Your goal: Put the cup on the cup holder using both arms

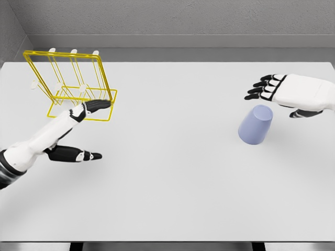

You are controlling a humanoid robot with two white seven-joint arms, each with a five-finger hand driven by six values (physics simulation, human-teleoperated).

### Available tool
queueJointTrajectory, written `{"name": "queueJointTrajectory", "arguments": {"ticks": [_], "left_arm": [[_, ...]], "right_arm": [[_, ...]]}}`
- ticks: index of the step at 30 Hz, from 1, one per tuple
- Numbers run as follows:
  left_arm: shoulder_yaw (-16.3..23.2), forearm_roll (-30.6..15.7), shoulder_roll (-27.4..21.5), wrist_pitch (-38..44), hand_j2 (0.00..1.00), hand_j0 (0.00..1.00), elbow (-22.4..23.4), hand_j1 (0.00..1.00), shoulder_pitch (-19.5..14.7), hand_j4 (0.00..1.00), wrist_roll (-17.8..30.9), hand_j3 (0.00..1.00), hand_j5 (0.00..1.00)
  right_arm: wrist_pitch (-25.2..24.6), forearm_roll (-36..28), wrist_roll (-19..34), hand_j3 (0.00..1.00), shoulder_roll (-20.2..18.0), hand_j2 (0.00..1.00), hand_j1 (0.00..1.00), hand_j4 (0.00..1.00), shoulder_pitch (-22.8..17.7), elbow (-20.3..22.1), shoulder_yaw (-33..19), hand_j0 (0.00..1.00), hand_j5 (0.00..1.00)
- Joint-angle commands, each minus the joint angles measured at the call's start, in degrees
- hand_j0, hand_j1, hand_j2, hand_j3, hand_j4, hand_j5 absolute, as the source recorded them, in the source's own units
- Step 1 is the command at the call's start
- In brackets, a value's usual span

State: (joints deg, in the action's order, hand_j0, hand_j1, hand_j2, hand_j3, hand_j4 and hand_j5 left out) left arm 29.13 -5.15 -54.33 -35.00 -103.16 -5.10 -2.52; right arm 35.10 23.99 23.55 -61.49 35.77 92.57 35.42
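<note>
The right hand (293, 95) hovers just beyond the cup (256, 124), toward the table's right edge, fingers (261, 90) stretched out and spread, thumb below; it holds nothing, and a thin gap shows between it and the cup. The cup, pale blue, sits on the white table (172, 183), mouth down, well right of the middle. Far left of the cup, the left hand (73, 130) is flat and released, fingertips lying over the front rim of the yellow wire holder (68, 83); whether they touch it I cannot tell. Its thumb juts out toward the cup, apart from the fingers. The right arm is cut off by the frame edge. Between cup and holder the tabletop lies bare, as does all the near side.
</note>
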Motion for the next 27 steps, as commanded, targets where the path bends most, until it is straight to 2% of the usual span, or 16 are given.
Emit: {"name": "queueJointTrajectory", "arguments": {"ticks": [1,3,5,7,10,12,15,16,24,27], "left_arm": [[3.5,-5.7,-2.3,0.0,1.0,1.0,0.0,1.0,0.0,1.0,-0.1,1.0,1.0],[4.7,-10.3,-2.4,0.0,1.0,1.0,0.0,1.0,-0.4,1.0,-0.1,1.0,1.0],[9.1,-14.3,-2.5,0.0,1.0,1.0,0.0,1.0,-3.2,1.0,0.0,1.0,1.0],[12.4,-16.3,-2.2,0.0,1.0,1.0,0.0,1.0,-5.3,1.0,0.0,1.0,1.0],[12.9,-18.3,-1.9,0.0,1.0,1.0,0.0,1.0,-5.4,1.0,0.0,1.0,1.0],[13.0,-17.4,-1.5,0.0,1.0,1.0,0.0,1.0,-5.4,1.0,0.1,1.0,1.0],[12.4,-10.0,-1.5,0.0,1.0,1.0,0.1,1.0,-5.8,1.0,0.2,1.0,1.0],[12.4,-9.2,-1.4,0.0,1.0,1.0,0.1,1.0,-5.9,1.0,0.2,1.0,1.0],[12.0,-7.8,-0.8,0.0,1.0,1.0,1.4,1.0,-5.6,1.0,0.3,1.0,1.0],[12.1,-8.7,0.9,0.0,1.0,1.0,0.5,1.0,-5.9,1.0,0.2,1.0,1.0]], "right_arm": [[-0.1,1.4,0.4,1.0,1.5,1.0,1.0,1.0,0.3,-1.3,1.4,1.0,1.0],[-0.1,2.4,0.4,1.0,3.0,1.0,1.0,1.0,1.1,-3.1,2.7,1.0,1.0],[-0.1,2.8,0.4,1.0,3.2,1.0,1.0,1.0,1.3,-3.4,3.0,1.0,1.0],[-0.1,3.8,0.4,1.0,3.4,1.0,1.0,1.0,1.4,-4.0,4.5,1.0,1.0],[-0.1,3.9,0.4,1.0,3.4,1.0,1.0,1.0,1.4,-4.0,4.7,1.0,1.0],[-0.1,3.9,0.4,1.0,3.7,1.0,1.0,1.0,1.4,-4.4,5.4,1.0,1.0],[-0.1,4.0,0.4,1.0,4.7,1.0,1.0,1.0,1.5,-5.4,5.4,1.0,1.0],[-0.1,4.0,0.4,1.0,5.0,1.0,1.0,1.0,1.5,-5.4,5.6,1.0,1.0],[-0.1,5.5,0.4,1.0,6.6,1.0,1.0,1.0,1.5,-6.4,6.8,1.0,1.0],[-0.1,5.6,0.4,1.0,6.6,1.0,1.0,1.0,1.5,-7.1,6.7,1.0,1.0]]}}
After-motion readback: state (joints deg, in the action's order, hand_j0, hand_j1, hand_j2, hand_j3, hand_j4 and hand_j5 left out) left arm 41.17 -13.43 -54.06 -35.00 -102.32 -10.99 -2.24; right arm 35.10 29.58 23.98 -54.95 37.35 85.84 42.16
